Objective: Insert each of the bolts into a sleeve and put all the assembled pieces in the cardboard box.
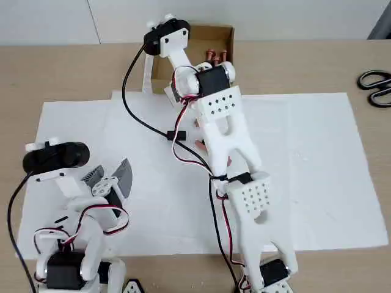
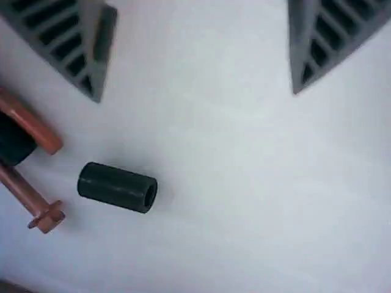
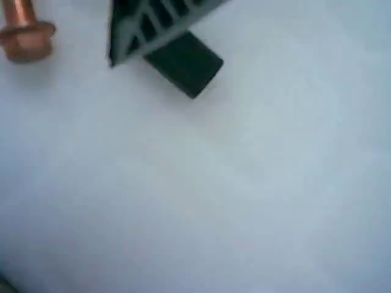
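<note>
My left gripper (image 2: 195, 88) hangs open over the white paper, with nothing between its grey fingers (image 2: 67, 43). Beyond it lies a loose black sleeve (image 2: 117, 187) on its side. Next to that are a copper bolt (image 2: 27, 201) and a second bolt (image 2: 30, 122) resting against another black sleeve (image 2: 11, 143). In the high view this gripper (image 1: 110, 175) sits at the lower left. My right gripper (image 3: 153, 24) is low over the paper, touching a black sleeve (image 3: 183, 61), with a copper bolt head (image 3: 24, 33) close by. The cardboard box (image 1: 160, 68) at the back holds copper bolts (image 1: 217, 55).
The right arm (image 1: 220, 134) stretches from the front edge up to the box and covers the paper's middle. A white paper sheet (image 1: 317, 159) covers most of the table. Black scissors (image 1: 376, 85) lie at the far right edge.
</note>
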Robot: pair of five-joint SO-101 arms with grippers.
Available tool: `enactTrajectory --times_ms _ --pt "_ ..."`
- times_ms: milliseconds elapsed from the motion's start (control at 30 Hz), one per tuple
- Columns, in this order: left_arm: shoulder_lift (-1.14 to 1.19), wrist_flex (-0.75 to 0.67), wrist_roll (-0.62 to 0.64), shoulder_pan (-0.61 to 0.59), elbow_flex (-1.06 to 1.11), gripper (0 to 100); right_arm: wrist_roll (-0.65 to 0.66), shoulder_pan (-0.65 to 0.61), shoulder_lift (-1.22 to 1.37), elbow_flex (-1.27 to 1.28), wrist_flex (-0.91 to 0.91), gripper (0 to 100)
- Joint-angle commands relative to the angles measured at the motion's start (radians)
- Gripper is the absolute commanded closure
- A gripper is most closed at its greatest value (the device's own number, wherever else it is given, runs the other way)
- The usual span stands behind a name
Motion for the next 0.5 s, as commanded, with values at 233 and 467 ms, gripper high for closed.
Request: enactTrajectory --times_ms 233,467 --pt "-0.012 -0.026 -0.005 -0.006 -0.005 81 0.005 -0.004 -0.582 0.715 -0.036 80.1" --pt "-0.012 -0.028 0.018 -0.008 -0.005 81 0.012 0.001 -0.584 0.740 -0.015 80.1"
